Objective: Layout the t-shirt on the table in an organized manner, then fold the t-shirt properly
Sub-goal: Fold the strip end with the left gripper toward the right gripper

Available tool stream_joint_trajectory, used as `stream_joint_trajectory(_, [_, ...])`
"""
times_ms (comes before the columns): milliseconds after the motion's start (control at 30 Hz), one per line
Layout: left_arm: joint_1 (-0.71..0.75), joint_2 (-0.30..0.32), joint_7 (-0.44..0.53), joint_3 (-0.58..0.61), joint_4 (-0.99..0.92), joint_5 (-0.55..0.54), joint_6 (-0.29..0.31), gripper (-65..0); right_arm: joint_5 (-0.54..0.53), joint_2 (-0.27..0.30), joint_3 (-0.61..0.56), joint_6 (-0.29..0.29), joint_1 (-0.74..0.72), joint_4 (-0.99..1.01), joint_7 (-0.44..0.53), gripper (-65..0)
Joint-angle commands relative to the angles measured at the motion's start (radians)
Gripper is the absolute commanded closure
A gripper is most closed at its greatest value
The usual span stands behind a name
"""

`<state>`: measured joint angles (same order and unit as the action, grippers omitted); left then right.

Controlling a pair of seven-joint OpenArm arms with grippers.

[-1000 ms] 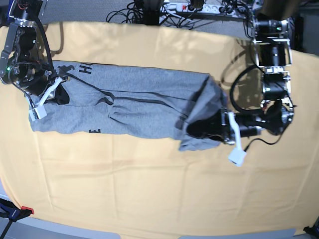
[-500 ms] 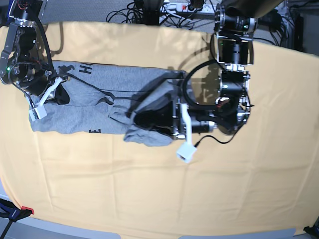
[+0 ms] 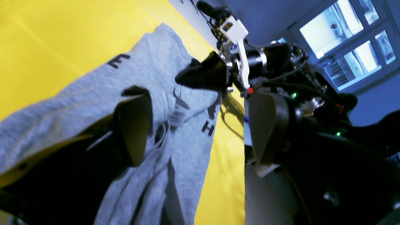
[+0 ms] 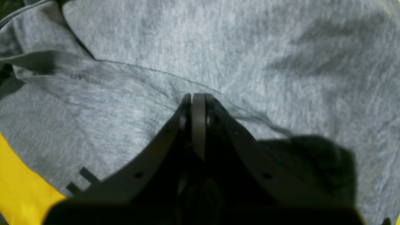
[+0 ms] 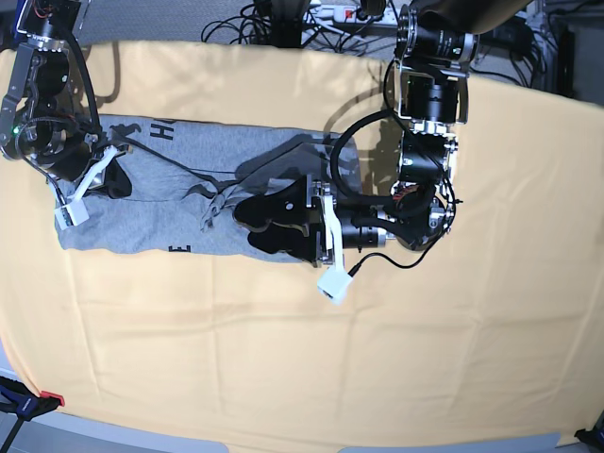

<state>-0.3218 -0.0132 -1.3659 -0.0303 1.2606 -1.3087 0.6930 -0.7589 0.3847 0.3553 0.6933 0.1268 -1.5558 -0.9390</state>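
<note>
Base view, from the near edge of the table [image 5: 283, 377]: that whole front stretch is bare cloth, with a clamp-like object [image 5: 28, 401] at the near left corner. Past it, in the left half of the worktop, lies the shirt [image 5: 151, 212] as a long narrow band, its long axis running parallel to the near edge. One end sits near the left edge; the other is doubled back over the middle of the band. The left gripper [image 5: 250, 219] lies low over that doubled end, its arm reaching in from the right side, and the left wrist view shows grey cloth draped across its dark fingers [image 3: 134, 128], but they are opening and no longer clamped on the fabric. The right gripper [image 5: 111, 181] sits at the band's other end, and its wrist view shows the fingers [image 4: 198, 107] pressed together with a ridge of cloth running up to their tips; whether fabric is actually pinched between them I cannot tell. The coming move turns on the band's axis: the released end lies toward the left edge from the left arm, with nothing in its path but shirt. Beyond the far edge run cables and a power strip [image 5: 363, 13]
</note>
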Motion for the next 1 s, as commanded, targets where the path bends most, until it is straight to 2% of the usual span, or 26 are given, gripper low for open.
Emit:
stream_joint_trajectory(0, [-0.035, -0.006, 0.004, -0.003, 0.016, -0.045, 0.005, -49.4, -0.002, 0.017, 0.005, 0.005, -0.011, -0.014, 0.000, 0.0])
stream_joint_trajectory(100, [-0.069, -0.006, -0.030, -0.024, 0.017, -0.175, 0.005, -49.4, -0.002, 0.017, 0.005, 0.005, -0.011, -0.014, 0.000, 0.0])
stream_joint_trajectory(300, [-0.154, 0.010, -0.030, -0.180, 0.073, -0.175, 0.003, -49.4, -0.006, 0.017, 0.005, 0.005, -0.010, -0.014, -0.003, 0.0])
stream_joint_trajectory(500, [-0.158, 0.105, -0.030, -0.295, 0.073, -0.145, 0.002, -49.4, -0.010, 0.017, 0.005, 0.005, -0.011, -0.014, -0.006, 0.0])
stream_joint_trajectory(633, [-0.133, 0.195, -0.030, -0.311, 0.073, -0.086, -0.016, -49.2, -0.025, 0.016, 0.005, 0.005, -0.011, -0.014, -0.007, 0.0])
stream_joint_trajectory(733, [-0.089, 0.237, -0.030, -0.311, 0.073, -0.066, -0.017, -49.2, -0.025, 0.017, 0.005, 0.005, -0.010, -0.014, -0.007, 0.0])
stream_joint_trajectory(800, [-0.053, 0.240, -0.030, -0.310, 0.073, -0.031, -0.019, -49.2, -0.025, 0.017, 0.005, 0.005, -0.011, -0.014, -0.007, 0.0])
stream_joint_trajectory(867, [-0.020, 0.240, -0.030, -0.303, 0.073, -0.035, -0.036, -49.2, -0.026, 0.016, 0.005, 0.005, -0.011, -0.014, -0.006, 0.0])
stream_joint_trajectory(967, [0.012, 0.240, -0.030, -0.283, 0.073, -0.038, -0.030, -49.2, -0.029, 0.017, 0.005, 0.005, -0.011, -0.014, -0.003, 0.0])
